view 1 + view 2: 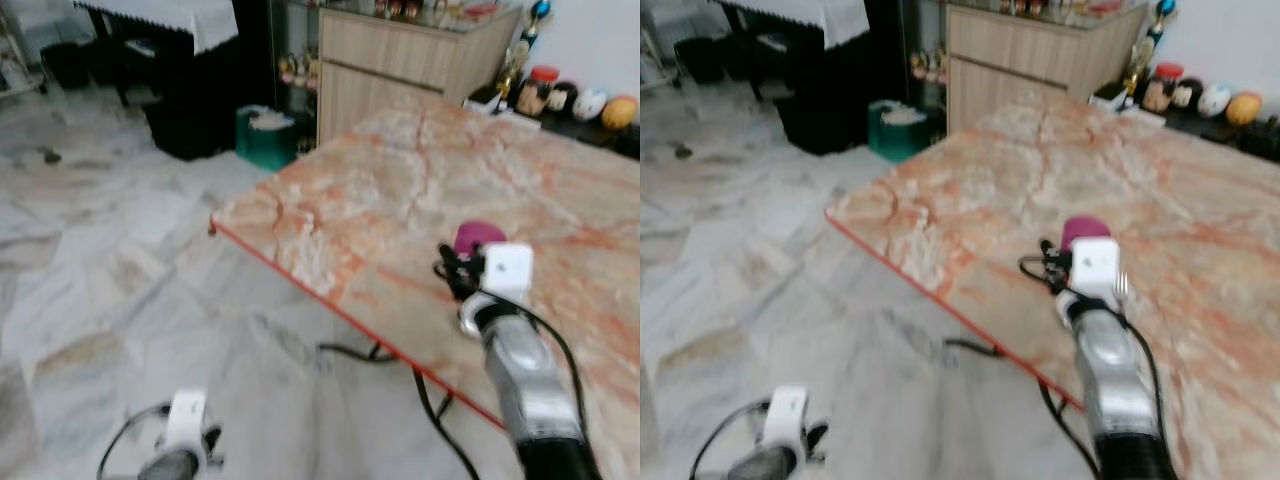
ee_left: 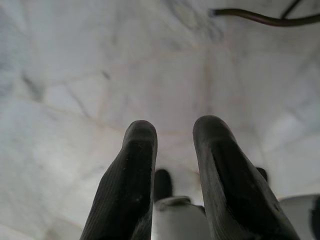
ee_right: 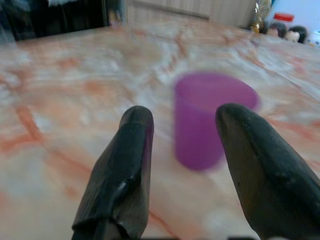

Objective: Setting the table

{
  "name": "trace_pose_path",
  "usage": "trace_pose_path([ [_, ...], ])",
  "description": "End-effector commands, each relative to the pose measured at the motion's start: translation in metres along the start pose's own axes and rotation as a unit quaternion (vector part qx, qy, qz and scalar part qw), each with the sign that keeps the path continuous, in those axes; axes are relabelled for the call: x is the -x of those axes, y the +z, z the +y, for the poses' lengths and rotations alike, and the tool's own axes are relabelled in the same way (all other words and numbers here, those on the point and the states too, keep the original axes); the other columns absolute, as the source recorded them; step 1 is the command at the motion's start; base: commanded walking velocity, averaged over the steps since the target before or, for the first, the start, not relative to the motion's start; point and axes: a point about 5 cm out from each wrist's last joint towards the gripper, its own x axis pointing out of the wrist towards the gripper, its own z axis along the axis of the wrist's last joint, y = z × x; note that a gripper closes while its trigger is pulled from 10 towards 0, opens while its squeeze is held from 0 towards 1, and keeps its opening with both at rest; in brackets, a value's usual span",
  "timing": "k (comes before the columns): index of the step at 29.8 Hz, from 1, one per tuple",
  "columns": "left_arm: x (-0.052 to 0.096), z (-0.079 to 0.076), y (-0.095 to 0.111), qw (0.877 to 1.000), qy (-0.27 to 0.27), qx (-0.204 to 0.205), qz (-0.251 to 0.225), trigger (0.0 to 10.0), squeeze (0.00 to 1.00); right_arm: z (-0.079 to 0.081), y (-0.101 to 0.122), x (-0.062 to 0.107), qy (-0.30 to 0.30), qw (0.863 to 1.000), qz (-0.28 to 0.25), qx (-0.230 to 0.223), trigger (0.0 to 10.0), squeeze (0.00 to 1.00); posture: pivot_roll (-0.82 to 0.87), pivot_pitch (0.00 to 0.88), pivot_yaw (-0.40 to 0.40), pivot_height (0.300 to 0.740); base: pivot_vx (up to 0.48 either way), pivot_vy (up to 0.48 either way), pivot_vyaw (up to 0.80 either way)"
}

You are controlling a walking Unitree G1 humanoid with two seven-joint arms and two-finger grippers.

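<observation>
A purple plastic cup (image 3: 212,117) stands upright on the orange-veined marble table (image 1: 400,170), near its front edge. My right gripper (image 3: 185,150) is open just short of the cup, one finger to each side of it, not touching. From the head, the cup (image 1: 478,236) peeks out beyond the white wrist block of my right arm (image 1: 520,360). My left gripper (image 2: 175,150) hangs low over the floor with its fingers (image 2: 135,170) slightly apart, open and empty.
A wooden cabinet (image 1: 400,60) stands behind the table's far corner. A green bin (image 1: 265,135) sits beside it. Jars and round ornaments (image 1: 575,100) line the far right. Dark metal legs show under the table edge. Pale marble floor (image 1: 110,260) spreads to the left.
</observation>
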Motion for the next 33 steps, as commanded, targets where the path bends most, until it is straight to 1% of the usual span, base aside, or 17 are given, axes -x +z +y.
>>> trace_pose_path([
  [1, 0.003, 0.009, -0.008, 1.0, 0.011, 0.002, 0.013, 10.0, 0.0, 0.001, 0.018, 0.003, 0.036, 0.999, -0.025, 0.02, 10.0, 0.0, 0.02, 0.0, -0.041, 0.727, 0.0, 0.0, 0.0],
  [2, 0.003, 0.009, -0.008, 1.0, 0.012, 0.002, 0.014, 10.0, 0.0, -0.003, 0.023, 0.008, 0.066, 0.996, -0.026, 0.044, 10.0, 0.0, 0.01, 0.0, -0.041, 0.727, 0.0, 0.0, 0.0],
  [4, 0.003, 0.01, -0.008, 1.0, 0.012, 0.002, 0.015, 10.0, 0.0, -0.007, 0.026, 0.012, 0.084, 0.994, -0.025, 0.064, 10.0, 0.0, 0.01, 0.0, -0.041, 0.727, 0.0, 0.0, 0.0],
  [5, 0.003, 0.01, -0.009, 1.0, 0.012, 0.001, 0.017, 10.0, 0.0, -0.011, 0.027, 0.019, 0.127, 0.987, -0.011, 0.102, 10.0, 0.0, 0.01, 0.0, -0.041, 0.727, 0.0, 0.0, 0.0],
  [6, 0.003, 0.01, -0.009, 1.0, 0.012, 0.002, 0.018, 10.0, 0.0, -0.018, 0.025, 0.026, 0.164, 0.979, 0.014, 0.123, 10.0, 0.0, 0.0, 0.0, -0.038, 0.727, 0.0, 0.0, 0.0],
  [8, 0.003, 0.01, -0.009, 1.0, 0.012, 0.002, 0.018, 10.0, 0.0, -0.023, 0.025, 0.031, 0.18, 0.974, 0.031, 0.131, 10.0, 0.0, 0.0, 0.0, -0.037, 0.727, 0.0, 0.0, 0.0],
  [10, 0.003, 0.01, -0.01, 1.0, 0.01, 0.002, 0.019, 10.0, 0.0, -0.032, 0.027, 0.04, 0.218, 0.967, 0.059, 0.118, 10.0, 0.0, 0.0, 0.0, -0.035, 0.727, 0.0, 0.0, 0.0],
  [13, 0.003, 0.01, -0.01, 1.0, 0.008, 0.002, 0.02, 10.0, 0.0, -0.036, 0.026, 0.05, 0.258, 0.955, 0.088, 0.116, 10.0, 0.0, 0.0, 0.0, -0.034, 0.727, 0.0, 0.0, 0.0],
  [14, 0.003, 0.01, -0.01, 1.0, 0.008, 0.002, 0.02, 10.0, 0.0, -0.038, 0.023, 0.055, 0.277, 0.947, 0.103, 0.124, 10.0, 0.0, 0.0, 0.0, -0.034, 0.727, 0.0, 0.0, 0.0],
  [15, 0.003, 0.009, -0.009, 1.0, 0.007, 0.002, 0.02, 10.0, 0.0, -0.042, 0.019, 0.062, 0.298, 0.937, 0.13, 0.129, 10.0, 0.0, 0.0, 0.0, -0.034, 0.727, 0.0, 0.0, 0.0],
  [16, 0.003, 0.009, -0.009, 1.0, 0.006, 0.003, 0.02, 10.0, 0.0, -0.047, 0.016, 0.066, 0.299, 0.935, 0.145, 0.125, 10.0, 0.0, -0.01, 0.0, -0.031, 0.727, 0.0, 0.0, 0.0],
  [18, 0.003, 0.009, -0.008, 1.0, 0.006, 0.003, 0.019, 10.0, 0.0, -0.053, 0.013, 0.066, 0.283, 0.94, 0.153, 0.114, 10.0, 0.0, -0.01, 0.0, -0.031, 0.727, 0.0, 0.0, 0.0],
  [19, 0.003, 0.009, -0.008, 1.0, 0.006, 0.003, 0.02, 10.0, 0.0, -0.056, 0.008, 0.066, 0.272, 0.943, 0.168, 0.093, 10.0, 0.0, -0.01, 0.0, -0.03, 0.727, 0.0, 0.0, 0.0],
  [22, 0.003, 0.009, -0.008, 1.0, 0.005, 0.002, 0.02, 10.0, 0.0, -0.055, -0.001, 0.07, 0.278, 0.939, 0.187, 0.081, 10.0, 0.0, -0.01, 0.0, -0.03, 0.727, 0.0, 0.0, 0.0],
  [24, 0.003, 0.009, -0.008, 1.0, 0.005, 0.003, 0.02, 10.0, 0.0, -0.052, -0.006, 0.07, 0.278, 0.939, 0.193, 0.067, 10.0, 0.0, 0.0, 0.0, -0.026, 0.727, 0.0, 0.0, 0.0],
  [28, 0.003, 0.009, -0.008, 1.0, 0.005, 0.002, 0.021, 10.0, 0.0, -0.056, -0.02, 0.068, 0.242, 0.941, 0.227, 0.06, 10.0, 0.0, 0.0, 0.0, -0.024, 0.727, 0.0, 0.0, 0.0],
  [33, 0.003, 0.009, -0.009, 1.0, 0.005, 0.002, 0.023, 10.0, 0.0, -0.06, -0.027, 0.065, 0.214, 0.947, 0.235, 0.049, 10.0, 0.0, 0.0, 0.0, -0.023, 0.727, 0.0, 0.0, 0.0],
])
